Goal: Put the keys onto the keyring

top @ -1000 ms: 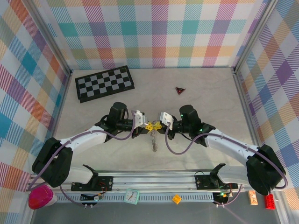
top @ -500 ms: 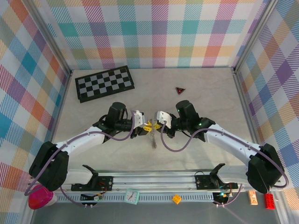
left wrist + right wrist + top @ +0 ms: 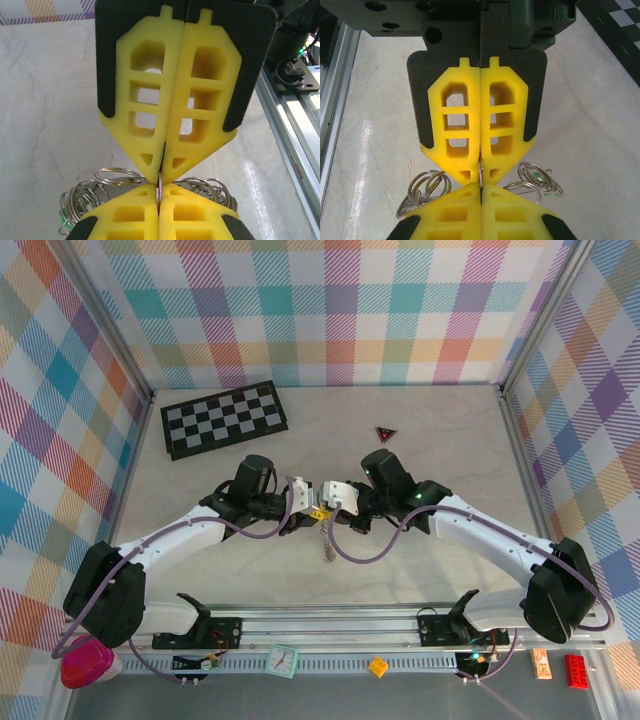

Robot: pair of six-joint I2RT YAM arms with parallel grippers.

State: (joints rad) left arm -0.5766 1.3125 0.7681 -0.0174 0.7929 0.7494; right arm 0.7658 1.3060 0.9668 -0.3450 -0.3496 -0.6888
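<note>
My left gripper [image 3: 312, 512] and right gripper [image 3: 330, 510] meet tip to tip above the table's middle. Both are shut on the same thin silvery wire of the keyring [image 3: 161, 182], which runs edge-on between the yellow pads. In the left wrist view my left gripper [image 3: 160, 195] is at the bottom and the right gripper [image 3: 163, 170] faces it from above. The right wrist view mirrors this, right gripper [image 3: 481, 192] below and left gripper [image 3: 480, 172] above. Bunches of small wire loops [image 3: 422, 192] hang on both sides. A green key head [image 3: 539, 176] peeks through the loops. Part of the keyring [image 3: 326, 545] dangles below the grippers.
A black-and-white checkerboard [image 3: 225, 418] lies at the back left, and a small dark triangle [image 3: 386, 434] sits behind the right arm. The metal rail [image 3: 330, 625] runs along the near edge. Plaid walls enclose the table on three sides.
The right gripper has turned a little, its tips staying close to the left gripper. The keyring between them hangs about where it was.
</note>
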